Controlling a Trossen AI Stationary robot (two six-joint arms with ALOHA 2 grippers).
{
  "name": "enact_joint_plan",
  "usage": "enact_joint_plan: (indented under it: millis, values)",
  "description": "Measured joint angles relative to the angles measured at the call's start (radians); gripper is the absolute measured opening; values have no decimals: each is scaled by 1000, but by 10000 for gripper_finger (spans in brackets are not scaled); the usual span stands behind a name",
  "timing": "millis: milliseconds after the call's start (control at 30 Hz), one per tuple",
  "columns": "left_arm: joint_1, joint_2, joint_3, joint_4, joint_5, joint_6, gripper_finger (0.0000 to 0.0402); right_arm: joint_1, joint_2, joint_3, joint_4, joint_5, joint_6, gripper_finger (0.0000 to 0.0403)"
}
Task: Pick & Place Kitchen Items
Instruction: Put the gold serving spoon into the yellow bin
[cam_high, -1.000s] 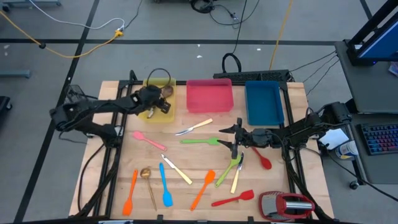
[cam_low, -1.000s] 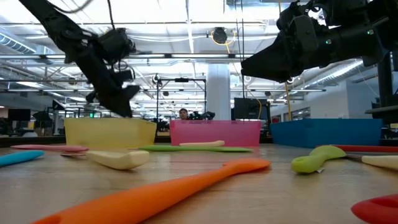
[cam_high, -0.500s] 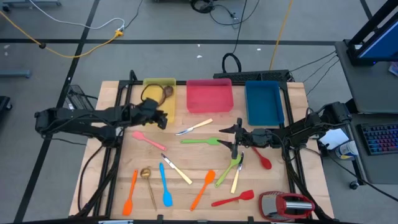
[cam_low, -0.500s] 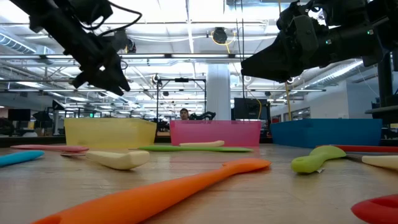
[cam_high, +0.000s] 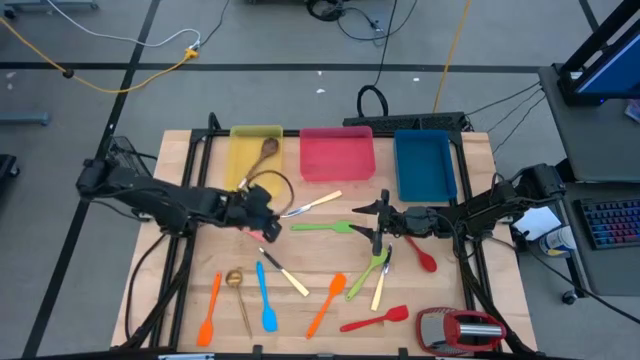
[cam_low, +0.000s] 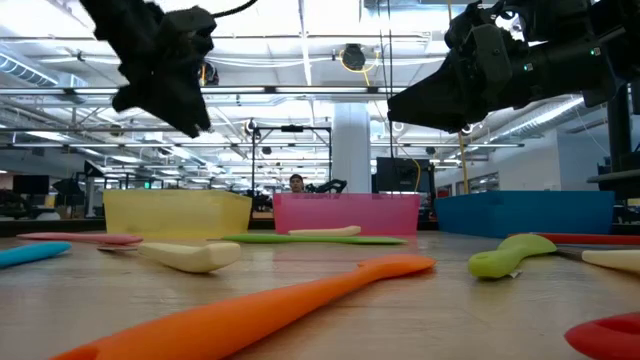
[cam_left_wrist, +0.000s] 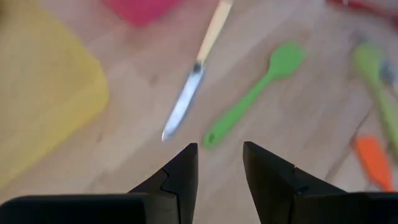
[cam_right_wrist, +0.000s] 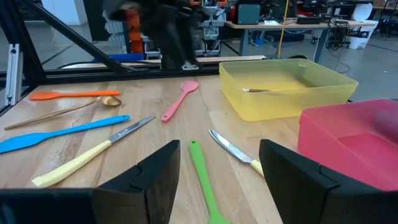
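Hovering over the wooden table (cam_high: 470, 150) with its fingers parted and nothing between them, the left gripper (cam_high: 265, 213) sits near the pink spatula (cam_right_wrist: 180, 99) and the cream-handled knife (cam_high: 312, 205), so the step in hand looks like reaching for the next utensil. One spoon (cam_high: 263, 154) already lies in the yellow tray (cam_high: 243, 137). Next, it likely must lower onto a handle and close. The right gripper (cam_high: 368, 222) waits half open and empty above the green spatula (cam_high: 322, 227). Orange, blue and red spatulas lie scattered nearer the front; pink and blue trays stand empty. Beyond is an open workshop hall.
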Motion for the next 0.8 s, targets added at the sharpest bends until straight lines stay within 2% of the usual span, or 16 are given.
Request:
enact_joint_plan:
  millis: [100,267,567,800]
  values:
    - [-53,89,104,-168,10,-120,131,0,0,0,0,0,0,212]
    - [-143,188,218,-337,117,-306,131,0,0,0,0,0,0,212]
    - [-297,228,257,-351,321,-611,131,1,0,0,0,0,1,212]
    - [-366,228,257,-351,546,-814,131,2,0,0,-1,-1,0,212]
